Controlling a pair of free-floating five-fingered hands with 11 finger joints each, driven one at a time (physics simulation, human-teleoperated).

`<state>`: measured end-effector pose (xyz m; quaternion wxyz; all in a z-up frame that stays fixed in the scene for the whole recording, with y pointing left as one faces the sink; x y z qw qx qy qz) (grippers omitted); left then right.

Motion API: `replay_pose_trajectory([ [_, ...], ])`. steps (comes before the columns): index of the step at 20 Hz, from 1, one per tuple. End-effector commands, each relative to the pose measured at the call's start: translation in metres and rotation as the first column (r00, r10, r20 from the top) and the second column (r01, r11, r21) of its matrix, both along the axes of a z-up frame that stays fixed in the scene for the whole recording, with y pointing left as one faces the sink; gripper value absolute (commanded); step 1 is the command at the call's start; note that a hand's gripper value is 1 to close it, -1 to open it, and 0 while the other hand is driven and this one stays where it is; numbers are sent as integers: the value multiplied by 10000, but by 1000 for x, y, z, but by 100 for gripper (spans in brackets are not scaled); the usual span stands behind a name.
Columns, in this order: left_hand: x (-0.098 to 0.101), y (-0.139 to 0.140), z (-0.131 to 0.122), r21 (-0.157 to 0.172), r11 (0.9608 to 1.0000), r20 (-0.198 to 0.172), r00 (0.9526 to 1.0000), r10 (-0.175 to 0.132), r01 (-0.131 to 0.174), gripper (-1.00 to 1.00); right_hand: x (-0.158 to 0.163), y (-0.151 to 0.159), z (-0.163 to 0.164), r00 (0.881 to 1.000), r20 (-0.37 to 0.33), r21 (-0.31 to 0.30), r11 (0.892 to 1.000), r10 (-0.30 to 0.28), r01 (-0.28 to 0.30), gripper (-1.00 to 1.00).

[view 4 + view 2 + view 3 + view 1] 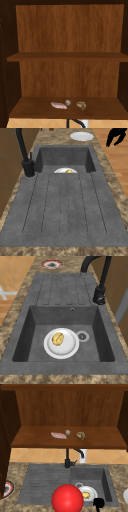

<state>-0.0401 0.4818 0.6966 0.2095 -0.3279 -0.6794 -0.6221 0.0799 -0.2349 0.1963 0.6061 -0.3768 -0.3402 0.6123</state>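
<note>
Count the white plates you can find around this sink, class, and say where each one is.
2. One plate lies in the sink basin, holding a yellow item; another plate rests on the counter right of the sink.

Drainboard [65, 208] lay bare, open from above. Basin [37, 318] partly taken: white plate [67, 347] with yellow item [57, 339] on floor toward front wall, drain [82, 336] just beside. Black faucet [68, 459] rose at sink's back edge. Red ball [67, 498] blocked sink's front edge, right hand [99, 503] near basin's front corner. Low shelf [30, 440] overhung.
</note>
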Motion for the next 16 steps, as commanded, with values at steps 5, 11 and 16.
replay_pose_trajectory([
  [5,12,-56,1,153,9999,611,9981,9,-19,-100,0,0,0,10000,0,0,10000,0,0,0],
  [11,21,-95,1,427,9986,554,9981,281,-305,-100,0,0,0,10000,0,0,10000,0,0,0],
  [16,28,-127,2,777,9949,639,9962,591,-640,-100,0,0,0,10000,0,0,10000,0,0,0],
])
